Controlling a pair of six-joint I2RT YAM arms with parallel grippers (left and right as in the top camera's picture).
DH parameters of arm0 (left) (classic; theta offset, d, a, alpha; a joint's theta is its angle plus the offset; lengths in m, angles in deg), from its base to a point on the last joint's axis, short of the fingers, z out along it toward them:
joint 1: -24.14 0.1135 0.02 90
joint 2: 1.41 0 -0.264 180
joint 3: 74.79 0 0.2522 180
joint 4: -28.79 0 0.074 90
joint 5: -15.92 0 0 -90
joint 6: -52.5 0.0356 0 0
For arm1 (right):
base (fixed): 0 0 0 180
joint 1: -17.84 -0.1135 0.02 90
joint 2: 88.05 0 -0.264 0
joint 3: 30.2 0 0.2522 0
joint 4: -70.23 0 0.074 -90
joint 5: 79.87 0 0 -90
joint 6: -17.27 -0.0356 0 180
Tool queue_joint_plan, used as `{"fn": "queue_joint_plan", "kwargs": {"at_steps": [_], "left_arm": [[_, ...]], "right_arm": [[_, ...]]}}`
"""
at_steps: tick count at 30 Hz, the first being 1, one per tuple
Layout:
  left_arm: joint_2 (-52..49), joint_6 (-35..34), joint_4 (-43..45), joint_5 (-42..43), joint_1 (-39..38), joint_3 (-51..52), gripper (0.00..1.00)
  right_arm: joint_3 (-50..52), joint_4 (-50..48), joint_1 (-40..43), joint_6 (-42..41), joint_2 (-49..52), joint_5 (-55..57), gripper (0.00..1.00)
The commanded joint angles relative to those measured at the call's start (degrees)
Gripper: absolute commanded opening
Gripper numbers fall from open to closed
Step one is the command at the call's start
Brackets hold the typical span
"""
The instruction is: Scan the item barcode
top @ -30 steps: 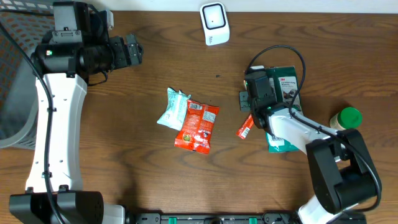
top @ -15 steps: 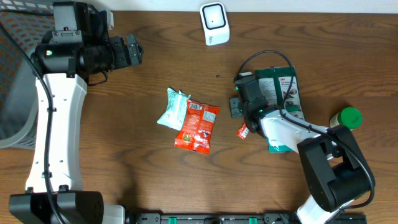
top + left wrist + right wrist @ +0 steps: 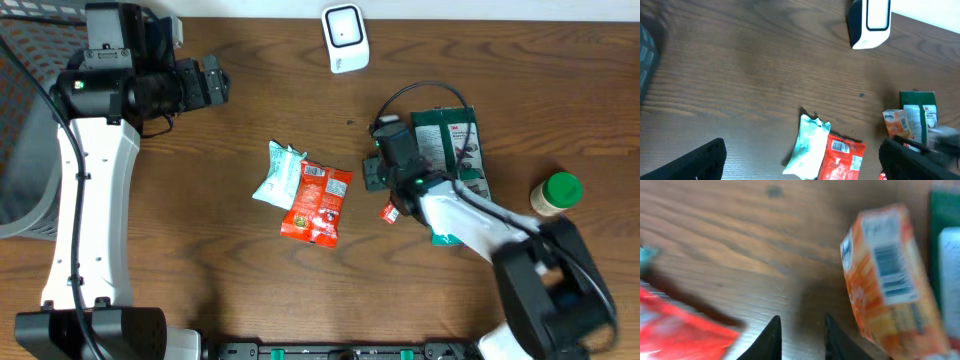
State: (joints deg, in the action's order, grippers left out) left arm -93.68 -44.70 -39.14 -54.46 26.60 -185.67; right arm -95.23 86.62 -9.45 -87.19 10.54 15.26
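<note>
The white scanner [image 3: 343, 38] stands at the table's far edge, also seen in the left wrist view as the scanner [image 3: 870, 22]. A small orange box [image 3: 392, 211] lies on the wood beside my right gripper [image 3: 375, 172]. In the right wrist view the orange box [image 3: 887, 280] shows its barcode face-up, to the right of the right gripper [image 3: 800, 335]. Its dark fingers [image 3: 771, 340] stand slightly apart over bare wood with nothing between them. My left gripper [image 3: 215, 82] hangs wide open and empty at the far left, high over the table [image 3: 802, 167].
A red packet [image 3: 318, 202] overlaps a teal packet [image 3: 277, 173] mid-table. A green 3M package [image 3: 455, 150] lies under the right arm. A green-capped bottle [image 3: 556, 193] stands at the right. A mesh basket [image 3: 20, 120] sits off the left edge.
My right gripper has moved left off the green package, and its jaws have parted from shut. The orange box has shifted slightly. The left arm has not moved.
</note>
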Motion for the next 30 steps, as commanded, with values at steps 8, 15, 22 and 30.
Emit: {"fn": "queue_joint_plan", "kwargs": {"at_steps": [8, 15, 22, 30], "left_arm": [[-0.20, 0.55, -0.22, 0.50, 0.02, -0.61, 0.97], [-0.20, 0.55, -0.22, 0.50, 0.02, -0.61, 0.97], [-0.20, 0.55, -0.22, 0.50, 0.02, -0.61, 0.97], [-0.20, 0.55, -0.22, 0.50, 0.02, -0.61, 0.97]], "right_arm": [[-2.32, 10.99, 6.73, -0.37, -22.10, -1.14, 0.47], [-2.29, 25.09, 19.08, -1.86, -21.07, -8.57, 0.70], [-2.27, 33.46, 22.21, -7.32, -16.00, -18.12, 0.63], [-2.23, 31.30, 14.16, -18.12, -10.54, -18.69, 0.38]]}}
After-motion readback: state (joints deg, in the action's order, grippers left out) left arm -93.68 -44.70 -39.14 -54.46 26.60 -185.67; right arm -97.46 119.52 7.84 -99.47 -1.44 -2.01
